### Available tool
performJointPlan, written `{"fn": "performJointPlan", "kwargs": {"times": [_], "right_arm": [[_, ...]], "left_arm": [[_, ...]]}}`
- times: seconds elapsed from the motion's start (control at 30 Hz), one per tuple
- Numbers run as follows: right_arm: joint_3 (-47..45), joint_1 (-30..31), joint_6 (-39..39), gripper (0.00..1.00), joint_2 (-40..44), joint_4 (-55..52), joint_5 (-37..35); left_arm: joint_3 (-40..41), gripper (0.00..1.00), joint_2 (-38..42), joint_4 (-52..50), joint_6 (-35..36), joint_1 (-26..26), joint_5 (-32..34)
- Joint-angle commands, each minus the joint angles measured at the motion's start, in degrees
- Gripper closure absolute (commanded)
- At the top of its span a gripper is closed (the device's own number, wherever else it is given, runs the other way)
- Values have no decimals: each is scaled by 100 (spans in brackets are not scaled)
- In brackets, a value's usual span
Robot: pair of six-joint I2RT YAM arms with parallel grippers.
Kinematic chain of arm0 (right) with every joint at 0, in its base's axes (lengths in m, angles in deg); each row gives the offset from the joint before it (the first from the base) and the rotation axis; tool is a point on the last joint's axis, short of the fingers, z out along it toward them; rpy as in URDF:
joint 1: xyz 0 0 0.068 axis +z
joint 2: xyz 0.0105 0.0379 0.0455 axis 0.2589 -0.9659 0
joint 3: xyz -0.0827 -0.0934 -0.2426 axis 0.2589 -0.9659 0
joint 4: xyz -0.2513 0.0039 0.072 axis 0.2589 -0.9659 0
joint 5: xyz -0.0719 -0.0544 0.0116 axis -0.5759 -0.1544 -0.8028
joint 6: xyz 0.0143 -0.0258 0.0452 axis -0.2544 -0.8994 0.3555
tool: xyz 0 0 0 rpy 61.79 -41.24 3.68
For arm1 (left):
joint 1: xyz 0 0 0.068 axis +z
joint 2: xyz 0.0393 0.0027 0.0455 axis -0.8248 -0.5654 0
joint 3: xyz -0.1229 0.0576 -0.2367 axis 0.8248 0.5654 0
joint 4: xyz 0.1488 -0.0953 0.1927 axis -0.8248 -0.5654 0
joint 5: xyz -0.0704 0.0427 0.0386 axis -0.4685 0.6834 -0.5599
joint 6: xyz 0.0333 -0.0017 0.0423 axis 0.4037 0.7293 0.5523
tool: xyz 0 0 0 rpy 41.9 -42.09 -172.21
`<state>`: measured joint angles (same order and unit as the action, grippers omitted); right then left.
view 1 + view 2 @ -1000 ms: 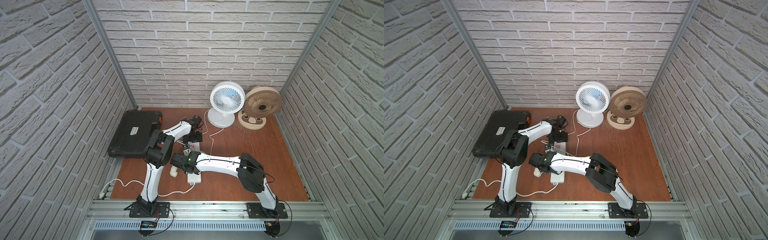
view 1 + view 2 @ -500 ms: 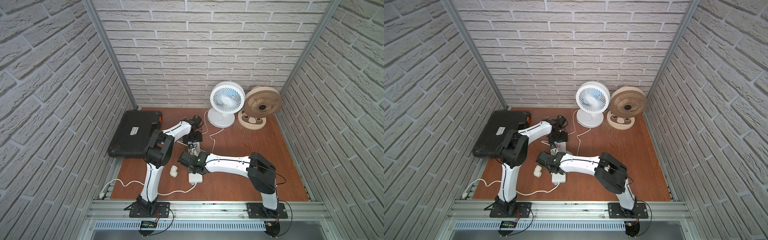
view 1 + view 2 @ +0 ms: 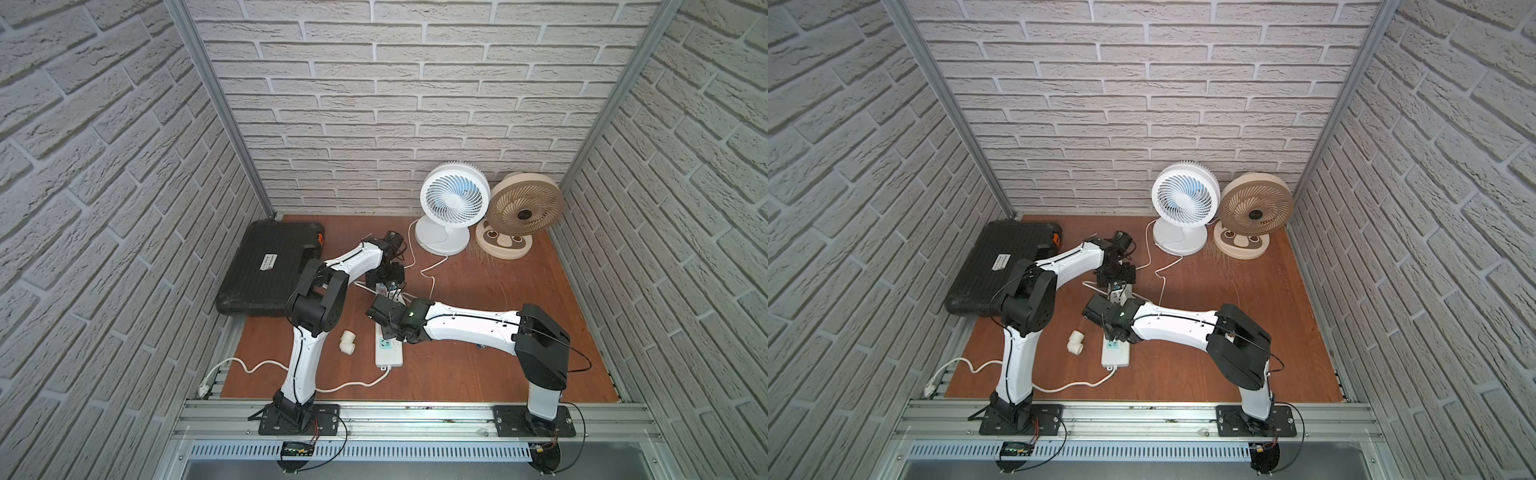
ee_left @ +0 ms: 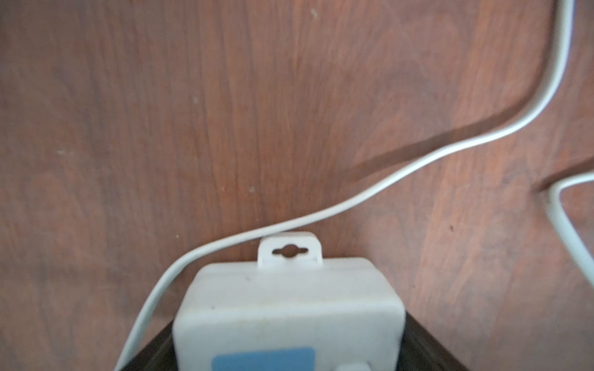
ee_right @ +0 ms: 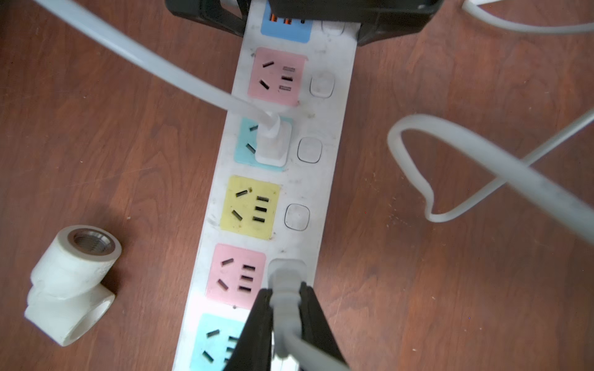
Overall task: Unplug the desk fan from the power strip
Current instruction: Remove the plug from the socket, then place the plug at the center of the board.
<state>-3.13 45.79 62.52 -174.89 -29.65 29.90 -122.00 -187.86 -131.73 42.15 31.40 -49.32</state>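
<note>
- Power strip (image 5: 324, 180): it lies flat on the tabletop (image 5: 450, 289) between the two arms, its long side running away from the robot, as both top views show (image 3: 388, 353).
- We judge it light, hollow plastic. It would likely slide or lift with a tight plug, so it needs holding down at one end.
- Our left fingers (image 5: 209, 13) sit closed against both long edges of the far end, by the blue patch. That looks like a sound place to brace it, clear of the sockets.
- Our right fingers (image 5: 254, 327) are pinched shut on a small pale plug (image 5: 286, 279). Its head sits over a switch beside a pink socket, and we cannot tell whether it touches the strip.
- A second plug (image 5: 273, 144) is seated in a blue-green socket; we cannot trace which cord runs to which fan.
- Plugs like these look hard, smooth and a little slippery, so we would grip the body low on its flat sides, never the cord.
- We expect the cords to be soft and limp, and a pull on one would strain its joint.
- A pull straight along the pins should free it with the least rocking.
</note>
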Motion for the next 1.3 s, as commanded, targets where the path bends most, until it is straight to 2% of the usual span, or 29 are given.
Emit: {"fn": "performJointPlan", "kwargs": {"times": [0.0,0.17,0.4,0.63,0.9,1.27], "right_arm": [[67,-13,-39,97,113,-39,-170],[-300,-191,-134,97,428,153,-145],[-1119,-815,-158,97,978,589,190],[-1856,-1707,-376,97,1447,1098,696],[-2293,-2913,-885,97,1757,1495,1378],[-2220,-4304,-1484,97,1401,1763,2424]], "left_arm": [[335,100,-273,-566,56,70,1],[404,100,-245,-532,58,72,-10],[445,100,-219,-503,33,86,-20],[546,100,-128,-436,-46,117,-98],[775,100,28,-253,-202,191,-307],[614,100,65,-680,-219,177,3]]}}
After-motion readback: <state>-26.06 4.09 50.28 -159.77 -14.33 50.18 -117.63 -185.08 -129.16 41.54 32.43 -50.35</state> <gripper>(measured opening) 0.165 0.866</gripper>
